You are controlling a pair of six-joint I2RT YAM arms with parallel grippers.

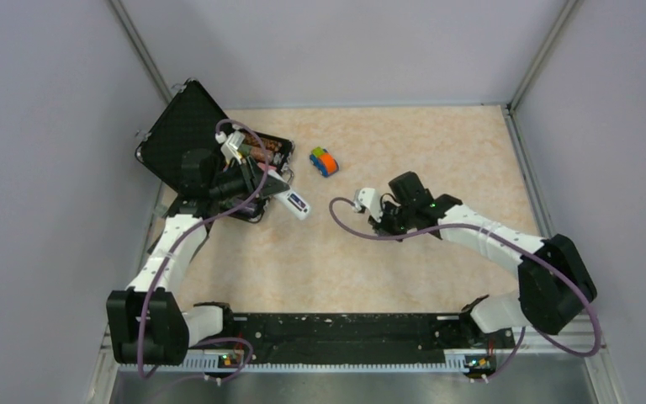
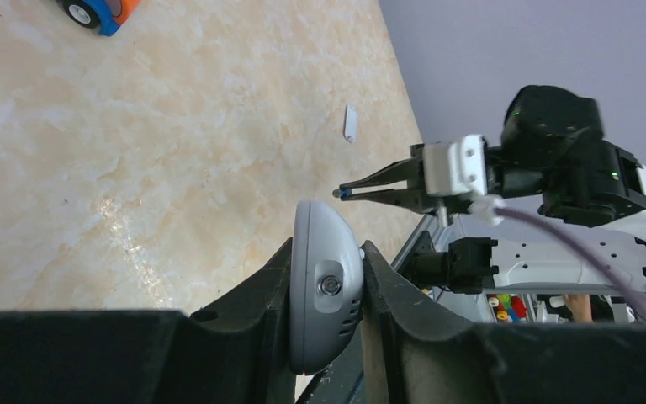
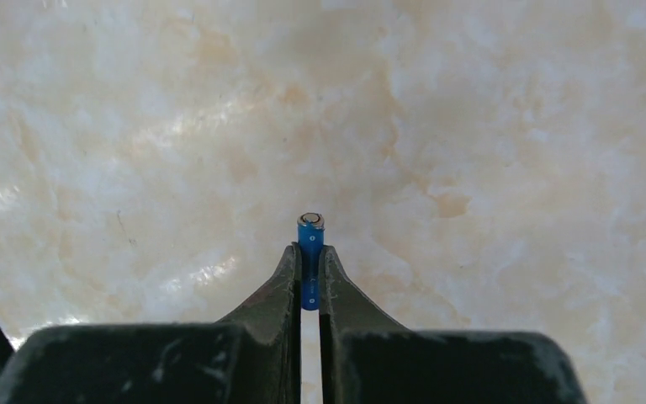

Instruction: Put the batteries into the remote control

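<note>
Bright even light (faint glare, perhaps)

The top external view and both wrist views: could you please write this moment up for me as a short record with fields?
left gripper: shut on the remote control
right gripper: shut on the blue battery, one end sticking out past the tips
battery and remote: apart, not yet loaded
second battery: not identifiable
toy car: on the table, untouched
black case: left rear, lid raised
small white flat piece: lying on the table
</note>
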